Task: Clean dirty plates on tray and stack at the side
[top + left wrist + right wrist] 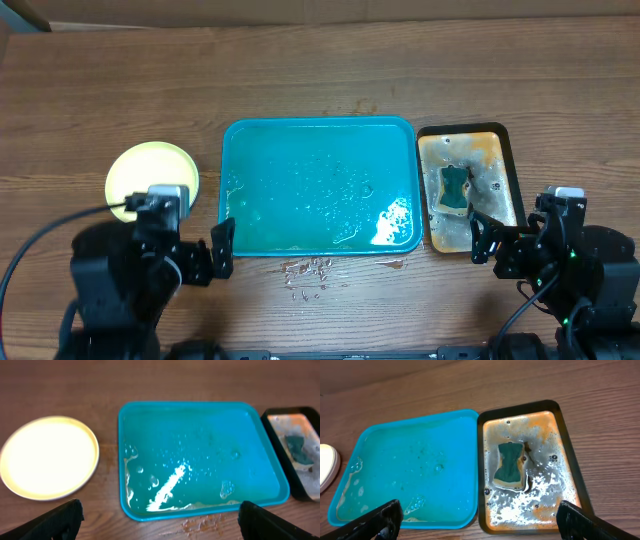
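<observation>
Here, pale yellow plate [150,168] lies on wooden table [300,70] just left of wet teal tray [300,170], apart from it. Just right of teal tray, black-rimmed stained tray [545,435] holds green sponge [510,465]. Both left gripper [161,507] and right gripper [479,506] released, jaws wide.

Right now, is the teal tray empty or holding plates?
Empty of plates. The teal tray holds only soapy water; a pale plate lies on the table beside it.
</observation>
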